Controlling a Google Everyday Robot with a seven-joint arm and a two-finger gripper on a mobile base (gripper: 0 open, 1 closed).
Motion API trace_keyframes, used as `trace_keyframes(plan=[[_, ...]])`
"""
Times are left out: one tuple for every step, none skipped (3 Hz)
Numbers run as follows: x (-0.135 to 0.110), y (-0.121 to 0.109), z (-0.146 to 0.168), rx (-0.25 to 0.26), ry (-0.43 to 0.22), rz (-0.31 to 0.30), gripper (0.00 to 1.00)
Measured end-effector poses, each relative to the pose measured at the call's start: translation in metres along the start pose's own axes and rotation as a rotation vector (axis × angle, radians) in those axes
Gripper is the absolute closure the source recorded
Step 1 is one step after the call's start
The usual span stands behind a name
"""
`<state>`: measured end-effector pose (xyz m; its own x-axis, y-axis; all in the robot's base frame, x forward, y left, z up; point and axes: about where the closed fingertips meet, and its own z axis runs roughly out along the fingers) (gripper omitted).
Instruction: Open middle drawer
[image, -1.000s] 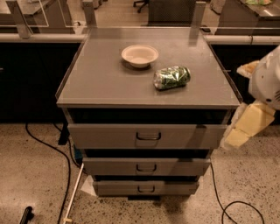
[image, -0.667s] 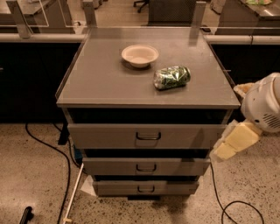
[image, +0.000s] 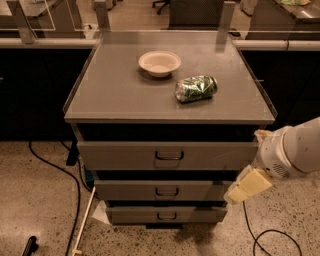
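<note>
Your cream-coloured gripper (image: 248, 186) hangs just beside the right end of the grey metal middle drawer (image: 130, 190); spread or closed, I cannot say. The drawer looks shut, its small dark handle (image: 166, 191) untouched, so the whole pull remains for you.

The grey flat-topped metal table (image: 115, 95) carries a shallow cream round bowl (image: 159, 63) and a crumpled green packet (image: 196, 88) lying on its side. Both sit above and left of the cream end effector (image: 248, 186), which hangs below the table's front right corner. The packet is the nearer.
</note>
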<state>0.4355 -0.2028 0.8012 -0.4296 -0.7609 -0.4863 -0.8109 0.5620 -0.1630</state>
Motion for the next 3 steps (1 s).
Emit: trace_keyframes(plan=[[0.0010,-0.0002,0.0023,0.003,-0.001,0.002,0.18],[0.0010,-0.0002,0.0023,0.003,-0.001,0.002,0.42],[0.0010,-0.0002,0.0023,0.003,-0.001,0.002,0.65]])
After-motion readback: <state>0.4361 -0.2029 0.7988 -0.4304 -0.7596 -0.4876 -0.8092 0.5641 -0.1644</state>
